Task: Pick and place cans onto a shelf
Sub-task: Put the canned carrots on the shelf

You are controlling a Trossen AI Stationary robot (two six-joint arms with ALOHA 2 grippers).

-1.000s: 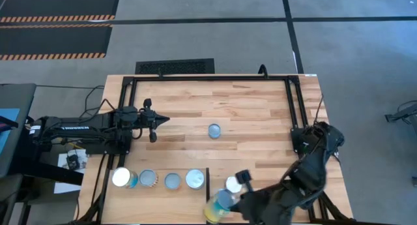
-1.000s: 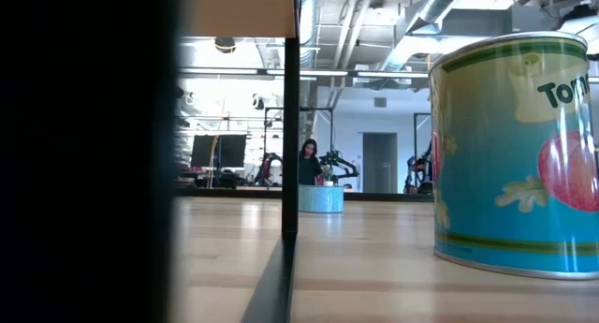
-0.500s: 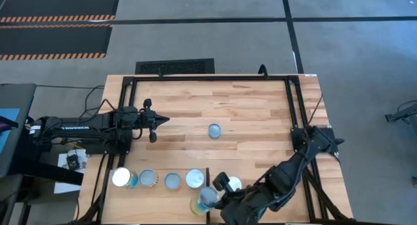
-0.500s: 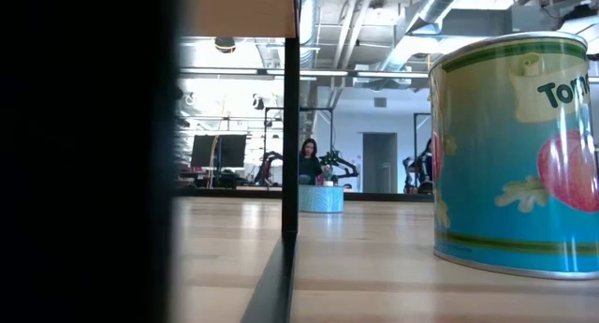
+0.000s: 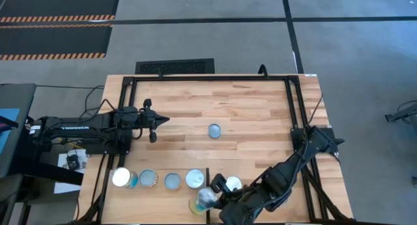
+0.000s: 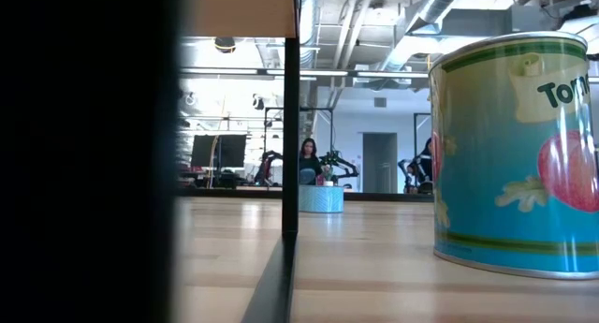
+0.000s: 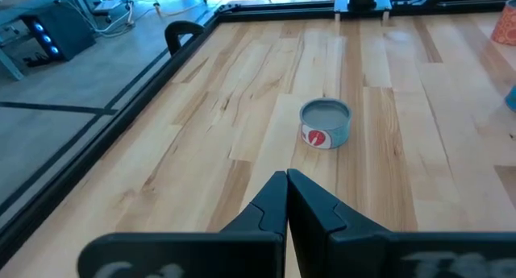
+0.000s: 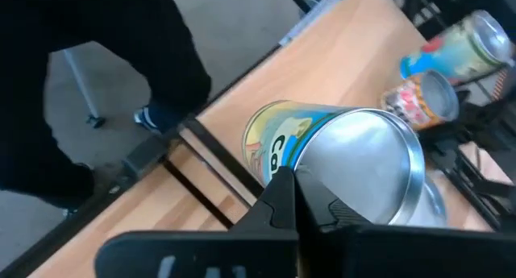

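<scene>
A yellow-labelled can (image 5: pixel 203 200) sits at the table's (image 5: pixel 254 114) near edge beside the row of cans (image 5: pixel 158 179), gripped in the clenched right gripper (image 5: pixel 210 196), which shows it tilted with its silver end up in the wrist view (image 8: pixel 355 169). One short can (image 5: pixel 214 130) stands alone mid-table. The left gripper (image 5: pixel 158 120) hovers empty and pinched shut at the left side, pointing at that can.
</scene>
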